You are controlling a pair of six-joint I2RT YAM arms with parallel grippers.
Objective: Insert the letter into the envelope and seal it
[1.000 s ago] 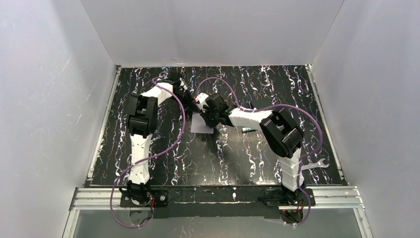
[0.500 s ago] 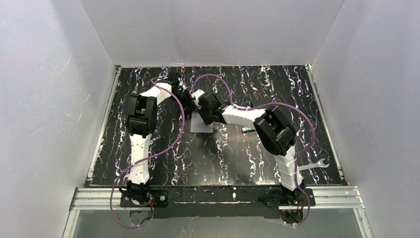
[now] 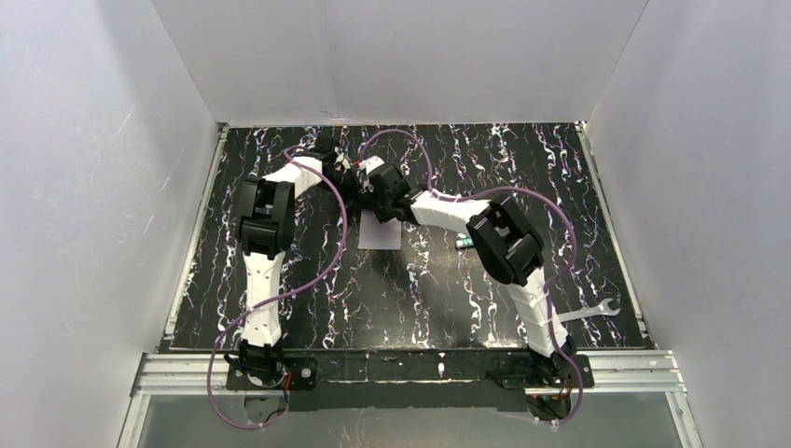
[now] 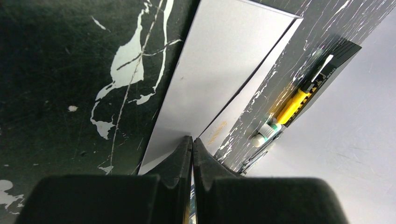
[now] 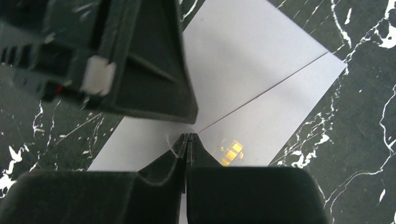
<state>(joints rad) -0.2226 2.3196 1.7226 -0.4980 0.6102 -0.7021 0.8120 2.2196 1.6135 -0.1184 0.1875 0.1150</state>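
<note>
envelope [image 3: 381, 235] flat on the table [image 3: 448, 299], flap [image 5: 247, 60] folded down; both grippers on it
left gripper [image 4: 192, 140] fingers pressed together, tips at the flap's point; right gripper [image 5: 187, 137] fingers pressed together at the flap's point; orange-yellow patch [image 5: 229, 150] just beside that point; cannot tell whether it is the letter inside

Top camera high, near side, facing down; wrist cameras close above envelope [image 3: 381, 235], shared by all views.
</note>
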